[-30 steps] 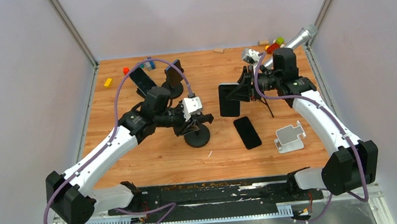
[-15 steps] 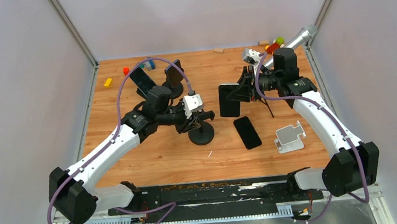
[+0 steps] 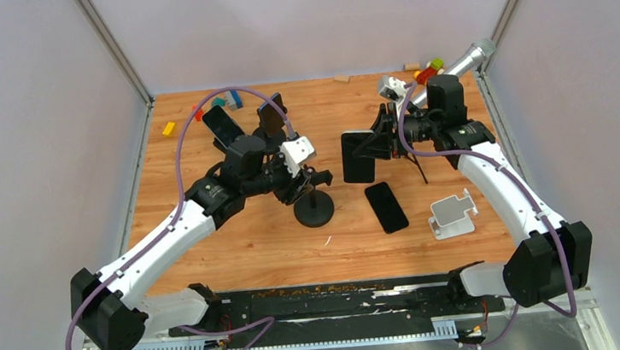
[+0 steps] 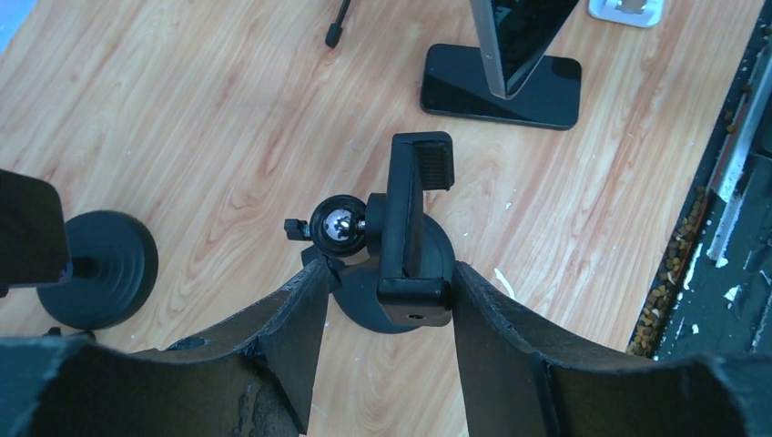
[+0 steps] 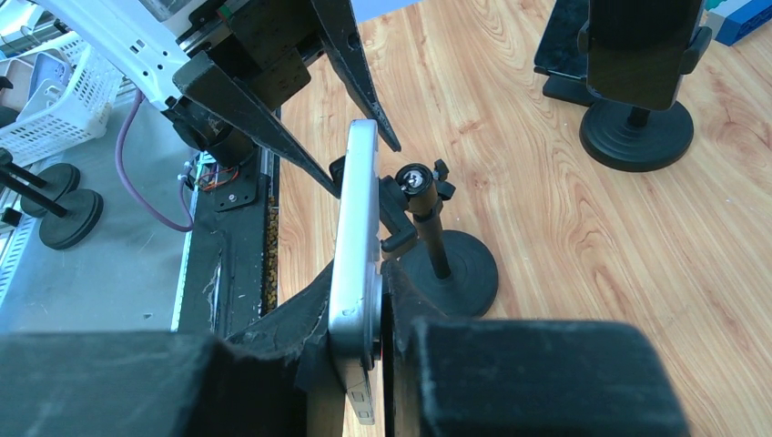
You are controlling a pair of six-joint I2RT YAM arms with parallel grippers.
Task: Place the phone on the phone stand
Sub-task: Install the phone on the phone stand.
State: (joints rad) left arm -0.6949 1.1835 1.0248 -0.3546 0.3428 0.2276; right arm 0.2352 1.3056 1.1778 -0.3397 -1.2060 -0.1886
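Here, midway across the wooden table (image 3: 236, 242), the left gripper (image 4: 387, 278) hovers over the black phone stand (image 3: 314, 212). Its jaws are parted and straddle the lower end of the stand's clamp cradle (image 4: 411, 214) rather than squeezing it. The cradle tilts off a ball joint (image 4: 334, 225) at the top of a thin post, which rises from a round weighted base.

To the right, the right gripper (image 3: 386, 138) is closed on the phone (image 3: 357, 157), a silver-edged handset it holds off the table, standing on edge with its dark screen facing the front edge of the table. The phone is near the stand but apart from it and not yet in the cradle. The right wrist view shows it edge-on, pinched between the fingers, with the stand's post just beyond it.

A second phone (image 3: 386, 206) lies flat and face up between the stand and a white bracket stand (image 3: 453, 214) on the right side of the table. Two more black stands (image 3: 220, 125) (image 3: 272, 114), each already carrying a handset, sit at the far left of the table. Coloured toy blocks (image 3: 429, 71) are scattered along the far edge.
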